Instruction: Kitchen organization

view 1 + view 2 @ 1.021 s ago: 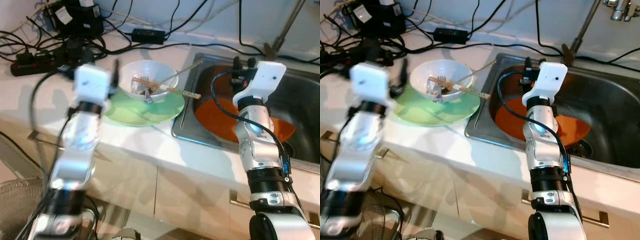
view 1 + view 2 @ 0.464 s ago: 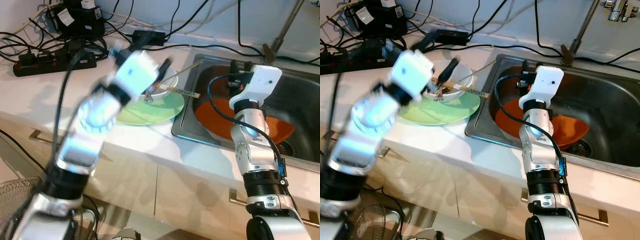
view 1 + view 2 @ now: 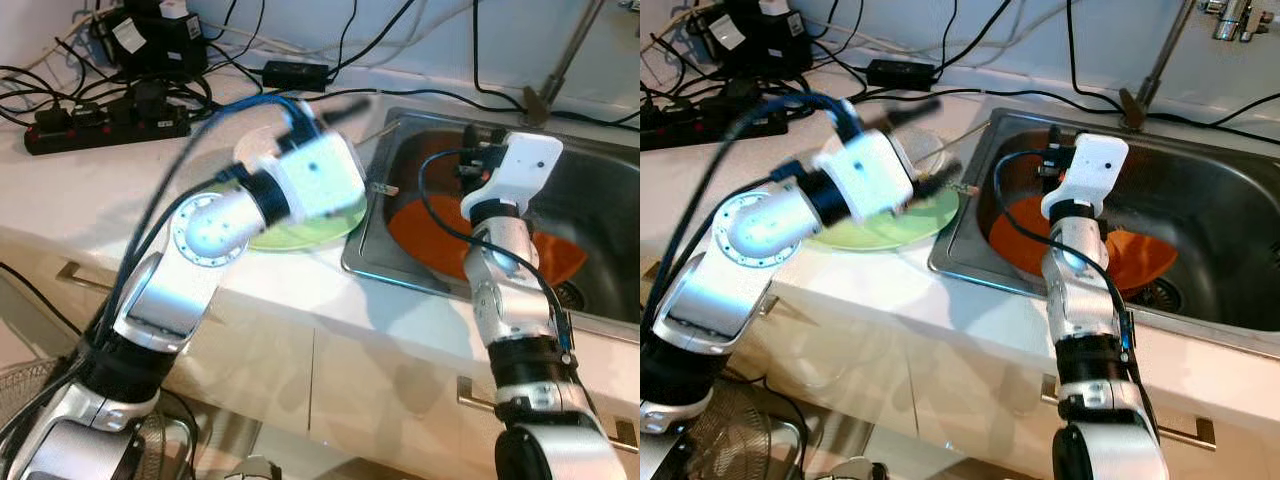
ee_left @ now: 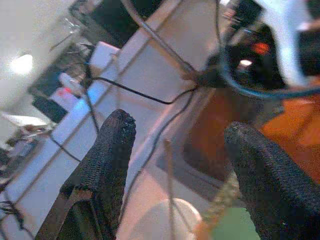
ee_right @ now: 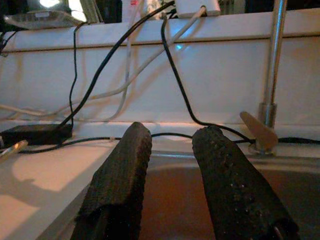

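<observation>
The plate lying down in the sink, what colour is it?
Orange. The plate lies in the steel sink behind the right arm, clearest in the right eye view.

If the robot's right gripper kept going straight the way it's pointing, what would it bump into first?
Probably the white wall behind the sink. The right gripper hovers over the sink, pointing at the back ledge, with black cables draped there; depth is hard to judge.

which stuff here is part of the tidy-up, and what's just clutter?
Job:
green plate on the counter
white bowl with chopsticks
orange dish in the sink
left gripper, open above the bowl
right gripper over the sink

Lying about:
power strip
black adapter
loose cables
tap
</observation>
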`<state>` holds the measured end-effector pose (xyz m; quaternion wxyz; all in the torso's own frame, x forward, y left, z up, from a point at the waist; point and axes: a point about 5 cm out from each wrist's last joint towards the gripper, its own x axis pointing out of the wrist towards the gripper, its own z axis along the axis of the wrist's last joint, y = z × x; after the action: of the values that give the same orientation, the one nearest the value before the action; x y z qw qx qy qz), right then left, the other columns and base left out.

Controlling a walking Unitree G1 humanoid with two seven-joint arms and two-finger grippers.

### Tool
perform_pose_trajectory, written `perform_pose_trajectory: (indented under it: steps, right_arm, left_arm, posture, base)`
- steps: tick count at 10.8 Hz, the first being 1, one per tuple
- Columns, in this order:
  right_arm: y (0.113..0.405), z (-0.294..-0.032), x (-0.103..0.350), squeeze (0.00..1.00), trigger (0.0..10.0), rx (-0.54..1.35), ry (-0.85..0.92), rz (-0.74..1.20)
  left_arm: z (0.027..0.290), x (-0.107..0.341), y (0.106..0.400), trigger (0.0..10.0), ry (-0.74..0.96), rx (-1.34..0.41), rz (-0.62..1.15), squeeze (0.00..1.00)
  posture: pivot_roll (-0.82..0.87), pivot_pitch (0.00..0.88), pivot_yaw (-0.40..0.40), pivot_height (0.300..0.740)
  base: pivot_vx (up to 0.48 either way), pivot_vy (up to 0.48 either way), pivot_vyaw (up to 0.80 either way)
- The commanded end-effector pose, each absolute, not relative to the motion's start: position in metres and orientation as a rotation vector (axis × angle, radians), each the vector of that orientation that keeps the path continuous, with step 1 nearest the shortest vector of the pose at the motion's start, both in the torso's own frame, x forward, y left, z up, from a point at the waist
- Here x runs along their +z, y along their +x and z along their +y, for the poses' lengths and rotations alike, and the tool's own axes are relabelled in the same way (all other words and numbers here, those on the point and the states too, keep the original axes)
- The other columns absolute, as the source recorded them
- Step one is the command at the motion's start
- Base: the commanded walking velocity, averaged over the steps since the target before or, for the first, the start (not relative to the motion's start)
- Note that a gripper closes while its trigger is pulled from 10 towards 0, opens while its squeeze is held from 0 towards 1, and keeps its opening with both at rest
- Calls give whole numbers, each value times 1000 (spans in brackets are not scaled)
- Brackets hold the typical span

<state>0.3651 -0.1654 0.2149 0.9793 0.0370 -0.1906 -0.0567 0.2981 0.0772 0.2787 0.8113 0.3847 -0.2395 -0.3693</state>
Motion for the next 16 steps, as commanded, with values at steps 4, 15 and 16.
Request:
perform_pose_trajectory:
  steps: [4,15,16]
  right_arm:
    - [370,-170,223,0,10000,-134,86,-408]
    - [370,-175,213,0,10000,-121,48,-374]
    - [369,-176,211,0,10000,-123,46,-368]
  left_arm:
    - [77,264,285,10000,843,-865,-430,0]
    - [47,226,324,10000,1049,-697,-462,0]
    - [45,223,327,10000,1058,-692,-457,0]
  posture:
    - [243,51,-5,725]
    - [212,49,-7,725]
    - [206,49,-4,725]
  base:
    - [0,0,0]
    - [0,0,0]
    - [0,0,0]
